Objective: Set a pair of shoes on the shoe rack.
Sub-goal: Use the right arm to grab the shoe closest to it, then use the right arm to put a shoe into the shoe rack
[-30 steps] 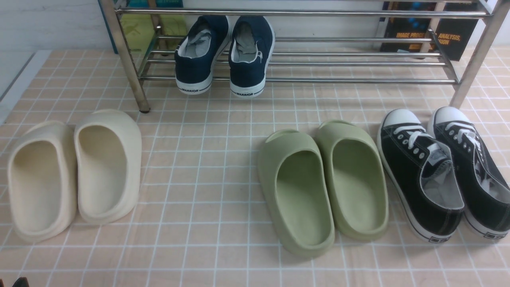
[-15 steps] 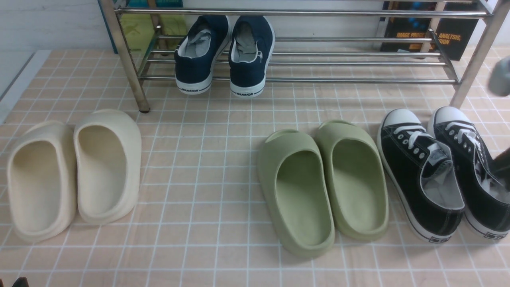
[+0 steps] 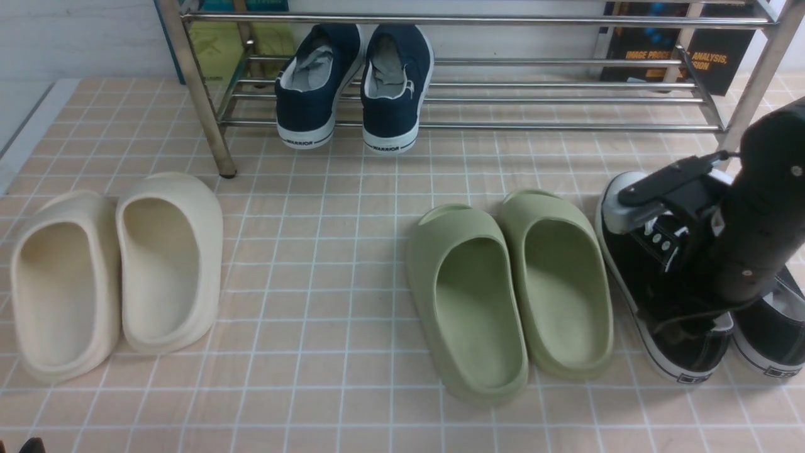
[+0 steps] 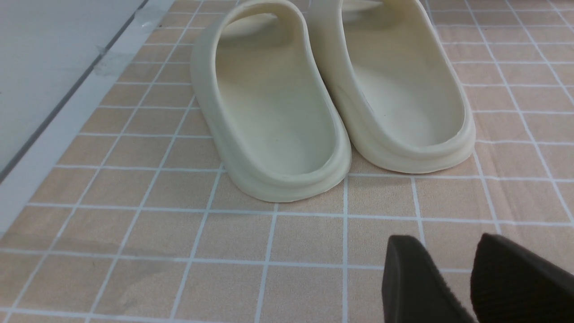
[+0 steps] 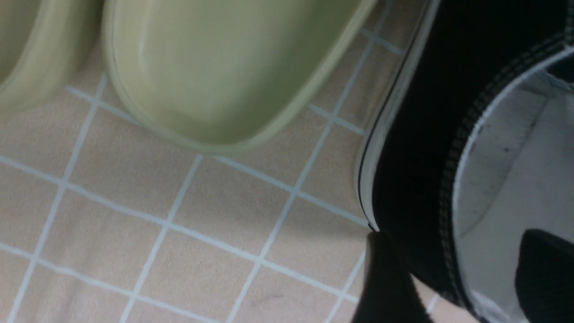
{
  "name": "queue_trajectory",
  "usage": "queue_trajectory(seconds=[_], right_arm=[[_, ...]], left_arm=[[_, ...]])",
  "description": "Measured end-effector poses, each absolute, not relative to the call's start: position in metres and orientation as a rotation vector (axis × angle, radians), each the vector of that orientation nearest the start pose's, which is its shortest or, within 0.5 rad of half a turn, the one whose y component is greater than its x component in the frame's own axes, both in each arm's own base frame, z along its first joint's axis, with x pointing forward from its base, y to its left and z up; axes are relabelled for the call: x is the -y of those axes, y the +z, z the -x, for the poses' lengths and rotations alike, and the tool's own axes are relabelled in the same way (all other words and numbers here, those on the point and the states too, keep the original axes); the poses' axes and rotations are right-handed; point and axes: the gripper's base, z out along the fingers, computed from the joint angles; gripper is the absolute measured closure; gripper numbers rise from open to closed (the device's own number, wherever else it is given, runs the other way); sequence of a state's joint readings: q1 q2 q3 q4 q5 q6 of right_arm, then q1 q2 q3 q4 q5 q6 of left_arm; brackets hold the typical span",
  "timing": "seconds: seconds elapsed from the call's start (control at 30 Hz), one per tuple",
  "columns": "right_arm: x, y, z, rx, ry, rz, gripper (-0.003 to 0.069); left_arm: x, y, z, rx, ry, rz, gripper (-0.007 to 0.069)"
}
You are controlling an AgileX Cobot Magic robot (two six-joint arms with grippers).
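The pair of shoes, black canvas with white toe caps, stands at the right on the tiled cloth: the left sneaker and the right sneaker, both partly hidden by my right arm. My right gripper hangs open over the left sneaker's heel. In the right wrist view it straddles that sneaker's side wall, one finger outside by the sole, the other inside the opening. The chrome shoe rack stands at the back. My left gripper is shut and holds nothing, low over the floor near the cream slides.
Navy sneakers sit on the rack's lower shelf at its left. Green slides lie just left of the black pair, close to the gripper. Cream slides lie at the far left. Books lean behind the rack.
My right arm has swung in from the right edge and come down over the black sneakers, and its jaws have opened. The shoes have not moved.
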State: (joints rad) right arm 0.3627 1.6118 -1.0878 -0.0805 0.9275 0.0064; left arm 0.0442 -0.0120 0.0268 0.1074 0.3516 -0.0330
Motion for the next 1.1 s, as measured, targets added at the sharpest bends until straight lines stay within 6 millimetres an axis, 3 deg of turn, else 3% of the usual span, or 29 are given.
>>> queue_trajectory(seconds=[0.1,0.2,0.4,0.43,0.47,0.57,0.9,1.1], right_arm=[[-0.106,0.21,-0.296,-2.901,-0.048,0.582,0.0179],[-0.108,0.2,-0.3,-2.923,-0.051,0.586,0.0199],[-0.109,0.196,-0.301,-2.932,-0.053,0.589,0.04],[-0.108,0.197,-0.301,-2.928,-0.056,0.591,0.0505],[-0.108,0.199,-0.302,-2.922,-0.056,0.591,0.0562],[-0.108,0.211,-0.3,-2.916,-0.043,0.576,0.0652],[-0.112,0.289,-0.301,-2.774,0.05,0.539,0.0656],[-0.12,0.297,-0.322,-2.728,0.043,0.592,0.0656]], left_arm=[[-0.006,0.173,-0.053,-1.849,0.112,0.004,0.0386],[-0.006,0.173,-0.053,-1.849,0.112,0.004,0.0386],[-0.006,0.173,-0.053,-1.849,0.112,0.004,0.0386],[-0.006,0.173,-0.053,-1.849,0.112,0.004,0.0386],[-0.006,0.173,-0.053,-1.849,0.112,0.004,0.0386],[-0.006,0.173,-0.053,-1.849,0.112,0.004,0.0386],[-0.006,0.173,-0.053,-1.849,0.113,0.004,0.0386],[-0.006,0.173,-0.053,-1.849,0.113,0.004,0.0386]])
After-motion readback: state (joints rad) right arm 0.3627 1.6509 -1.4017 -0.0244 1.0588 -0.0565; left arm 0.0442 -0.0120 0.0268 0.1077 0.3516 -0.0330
